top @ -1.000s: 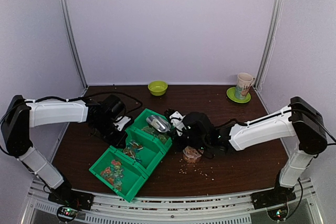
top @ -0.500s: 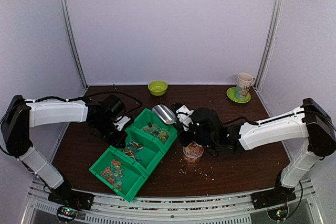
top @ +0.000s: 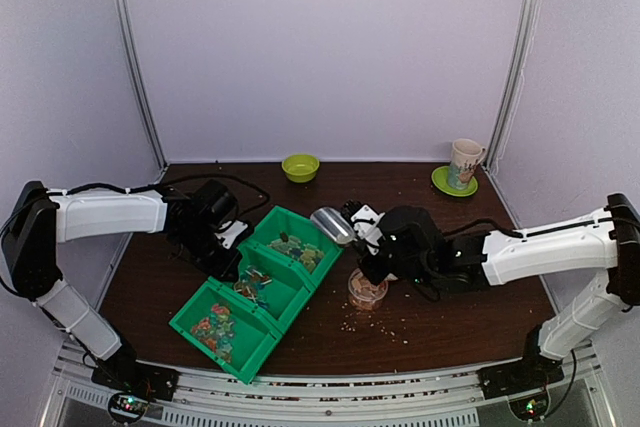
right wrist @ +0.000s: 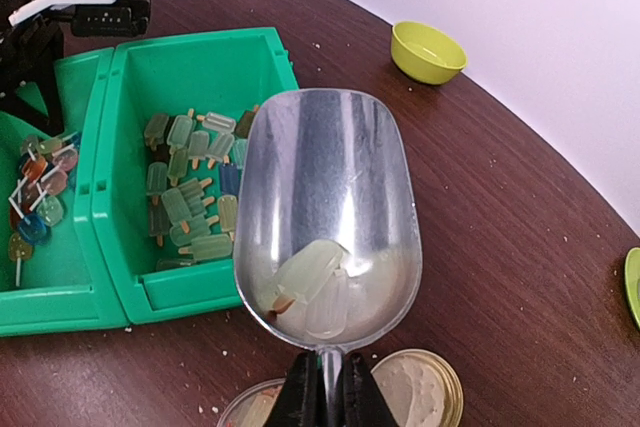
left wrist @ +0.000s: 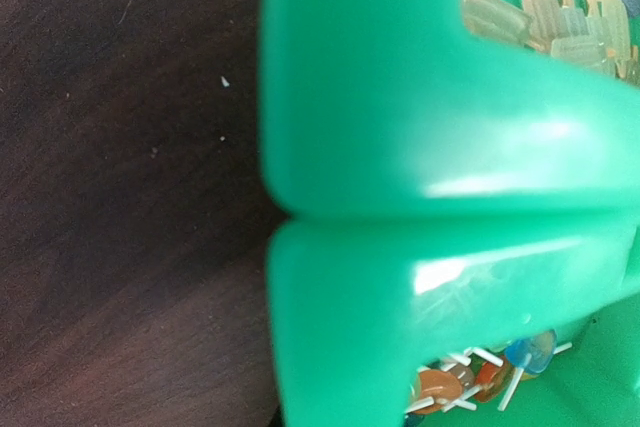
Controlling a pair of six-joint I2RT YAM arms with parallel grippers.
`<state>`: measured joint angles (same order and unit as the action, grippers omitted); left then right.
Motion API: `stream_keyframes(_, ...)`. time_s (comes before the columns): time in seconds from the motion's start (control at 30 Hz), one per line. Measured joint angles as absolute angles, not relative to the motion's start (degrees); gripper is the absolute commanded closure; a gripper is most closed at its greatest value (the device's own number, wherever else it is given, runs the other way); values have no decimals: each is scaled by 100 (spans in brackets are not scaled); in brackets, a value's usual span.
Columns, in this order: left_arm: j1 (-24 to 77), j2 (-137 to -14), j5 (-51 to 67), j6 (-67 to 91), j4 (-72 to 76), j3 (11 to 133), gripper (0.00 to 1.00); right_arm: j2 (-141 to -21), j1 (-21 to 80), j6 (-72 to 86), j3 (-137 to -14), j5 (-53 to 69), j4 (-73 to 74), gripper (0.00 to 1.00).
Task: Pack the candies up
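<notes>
Steel scoop [right wrist: 325, 197]: held by its thin handle in the right gripper [right wrist: 325, 392], whose jaws are clamped tight on it. The bowl is close to level, open lip pointing away from the wrist. A few pale green candies [right wrist: 315, 282] lie at the back of the bowl, near the handle.

Below and just in front of the right gripper stands an open jar [top: 366, 293], partly filled. The scoop is above and beside it, between jar and bin [right wrist: 200, 62], not yet over the mouth.

The bin has three compartments. The far one holds more pale candies, the middle one stick sweets [right wrist: 40, 197], and the near one a mixed-colour heap. The left gripper [top: 230, 244] is closed down and sits against the bin's left wall. Its wrist view shows green plastic, table and candies, but I cannot tell whether it pinches the rim.

Crumbs [top: 385, 327] lie on the table [right wrist: 500, 247] near the jar.

Risks, as judged:
- The bowl looks narrower than the jar mouth, but a fast tip could still send candies over the rim onto the table.
- The load sits loose on smooth metal, so an early tilt would shed it short of the jar.
- The handle is narrow and could twist in the grip if the bowl strikes the jar.
- Nothing steadies the jar, so a knock could shift or topple it.
</notes>
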<state>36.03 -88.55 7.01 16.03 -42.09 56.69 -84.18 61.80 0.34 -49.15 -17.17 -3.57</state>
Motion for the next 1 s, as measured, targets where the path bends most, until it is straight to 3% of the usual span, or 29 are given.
stream_keyframes(0.33,3599,-8855,696,1608,-4209,5669,100,-7618,6711,169,-4718,-2016,646,100)
stream_keyframes(1.0,3594,-8855,657,1614,-4211,5671,100,-6676,6792,945,-4536,-2346,2283,100)
